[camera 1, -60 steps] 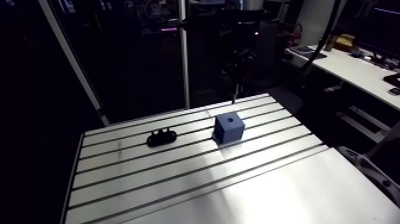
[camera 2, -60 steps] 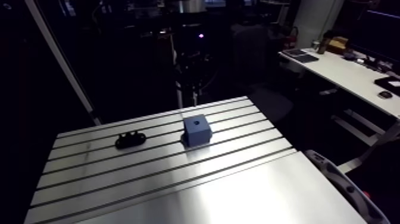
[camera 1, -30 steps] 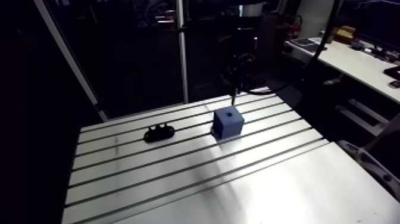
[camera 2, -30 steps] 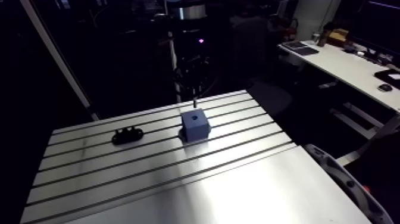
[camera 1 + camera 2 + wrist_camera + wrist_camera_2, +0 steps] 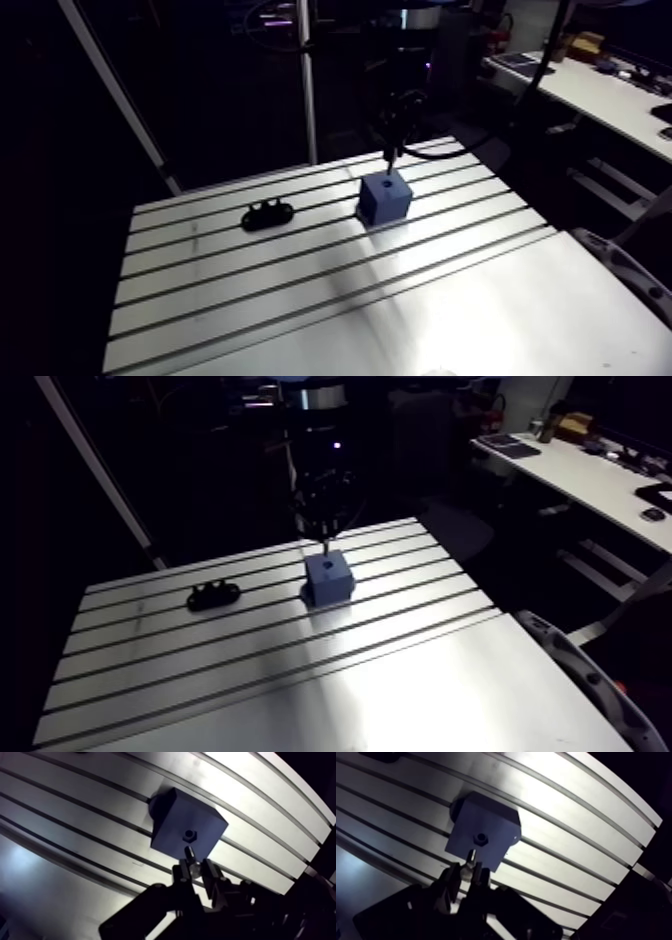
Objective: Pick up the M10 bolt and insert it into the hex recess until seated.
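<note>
- Clamping the bolt (image 5: 190,858) by its upper end, the fingers (image 5: 181,876) stand slightly apart with it pressed between them, as the wrist view shows.
- The bolt's shank points down past the fingers. Its tip hangs just above the block (image 5: 172,822), close beside the recess (image 5: 188,833) but not yet in it.
- The recess is a small dark hexagon in the block's top face, and it looks unfilled.
- Judged from this, the pick-up is done. Lining the tip over the recess, lowering the bolt and seating it remain.
- The blue block sits on the slotted surface (image 5: 300,290), towards its far edge in the arm view.
- Farther along the surface, well apart from the block, lies a small black part (image 5: 267,214).
- No brand, label or writing can be read on anything.
</note>
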Motion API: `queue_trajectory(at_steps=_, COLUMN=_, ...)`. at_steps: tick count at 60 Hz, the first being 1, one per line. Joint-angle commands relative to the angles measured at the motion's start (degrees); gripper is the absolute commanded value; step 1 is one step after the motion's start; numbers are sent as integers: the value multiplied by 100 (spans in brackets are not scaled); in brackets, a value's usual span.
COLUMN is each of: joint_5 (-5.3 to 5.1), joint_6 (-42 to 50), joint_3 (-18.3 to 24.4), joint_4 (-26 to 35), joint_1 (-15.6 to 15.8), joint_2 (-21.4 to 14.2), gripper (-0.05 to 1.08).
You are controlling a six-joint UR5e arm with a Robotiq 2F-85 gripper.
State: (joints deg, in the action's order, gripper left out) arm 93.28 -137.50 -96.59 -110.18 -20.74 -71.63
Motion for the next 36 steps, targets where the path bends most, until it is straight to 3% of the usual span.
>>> queue_trajectory(at_steps=1, joint_5=-16, joint_6=17, joint_3=-5, joint_4=-32, joint_1=9, joint_2=73, gripper=103)
queue_trajectory(at_steps=36, joint_5=-34, joint_6=17, joint_3=21, joint_4=-175, joint_1=17, joint_2=146, gripper=103)
